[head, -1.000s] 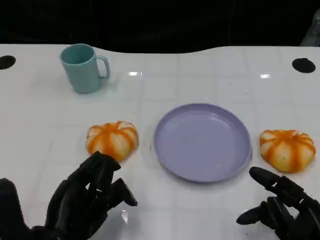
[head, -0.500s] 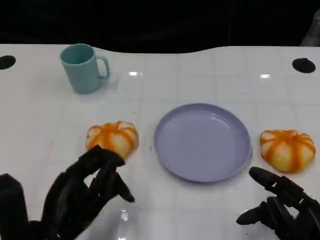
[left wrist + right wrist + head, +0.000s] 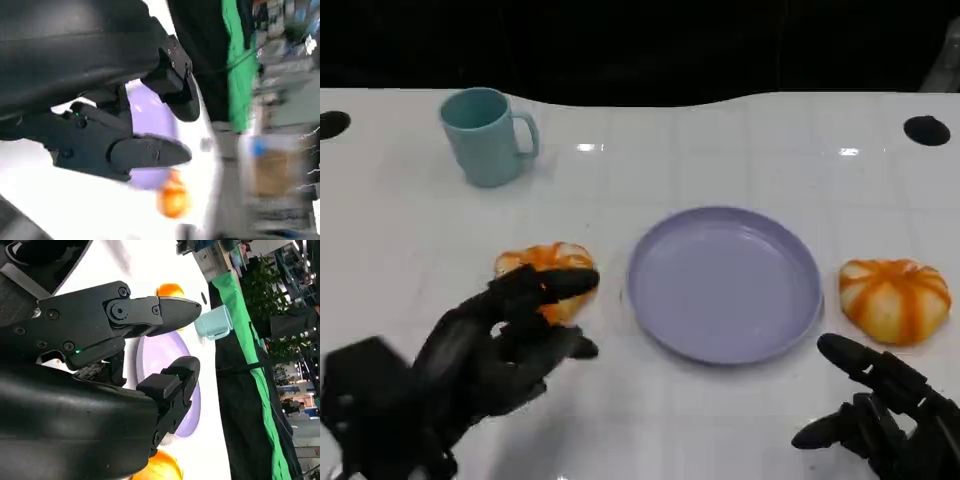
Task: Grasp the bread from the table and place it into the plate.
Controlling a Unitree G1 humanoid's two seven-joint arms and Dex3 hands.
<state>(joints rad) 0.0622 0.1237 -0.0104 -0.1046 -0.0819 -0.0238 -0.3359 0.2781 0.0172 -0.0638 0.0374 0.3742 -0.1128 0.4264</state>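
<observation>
White surface, glossy, dark backdrop behind. Nearest: right hand (image 3: 880, 420) low at the edge, fingers apart, holding nothing. Left hand (image 3: 480, 355) spread, empty; its fingers (image 3: 545, 283) lie over the near side of the left bun (image 3: 548, 268), not closed on it. Bun looks light, soft, easily squashed; best cupped gently around its sides. Plate (image 3: 724, 283) just beside it. Second bun (image 3: 894, 298) beyond the plate's other rim. Mug (image 3: 485, 135) farthest back.

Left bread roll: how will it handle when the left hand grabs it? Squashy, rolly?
The left bread roll looks puffy and domed, so probably light and squashable. Its flat-looking base suggests sliding rather than rolling. The left hand reaches over it with fingers spread.
</observation>
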